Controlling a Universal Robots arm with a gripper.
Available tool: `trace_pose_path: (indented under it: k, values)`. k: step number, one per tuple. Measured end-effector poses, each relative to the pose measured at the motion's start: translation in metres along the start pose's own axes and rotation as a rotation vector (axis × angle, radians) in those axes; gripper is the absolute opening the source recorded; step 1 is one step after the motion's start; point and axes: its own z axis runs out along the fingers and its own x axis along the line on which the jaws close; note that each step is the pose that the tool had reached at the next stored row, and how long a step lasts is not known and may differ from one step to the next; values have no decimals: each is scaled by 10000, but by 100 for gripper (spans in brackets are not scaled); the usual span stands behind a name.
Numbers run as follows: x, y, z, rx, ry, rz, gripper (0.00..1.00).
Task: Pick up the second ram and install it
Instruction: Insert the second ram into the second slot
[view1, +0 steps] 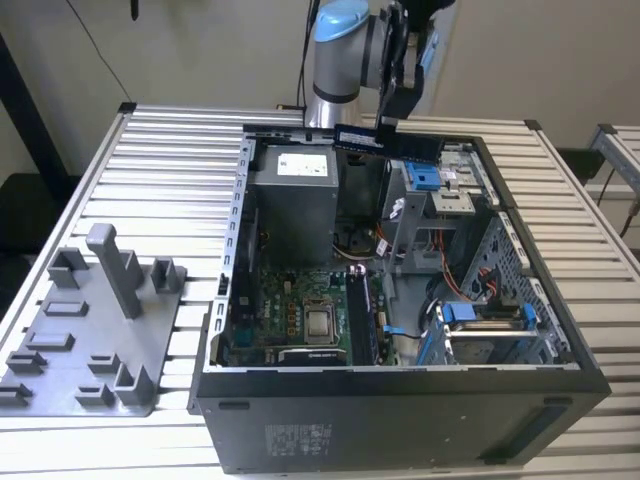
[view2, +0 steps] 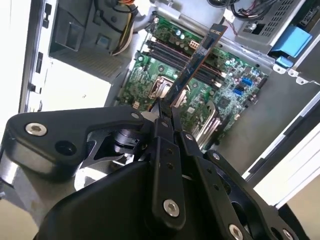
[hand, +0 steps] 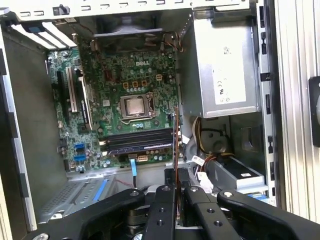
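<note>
While the gripper carries the second ram, jaws clamped on it, upper centre, seating likely demands alignment over the slots.

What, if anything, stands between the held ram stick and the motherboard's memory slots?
Nothing visible does. The gripper is shut on the second ram, held above the open case. In the first wrist view the memory slots lie uncovered on the motherboard, and the cables sit aside by the power supply.
</note>
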Motion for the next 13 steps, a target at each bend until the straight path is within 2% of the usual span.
trace_pose_path:
  k: [13]
  values:
    - [1,-1,18,117,287,1269,13]
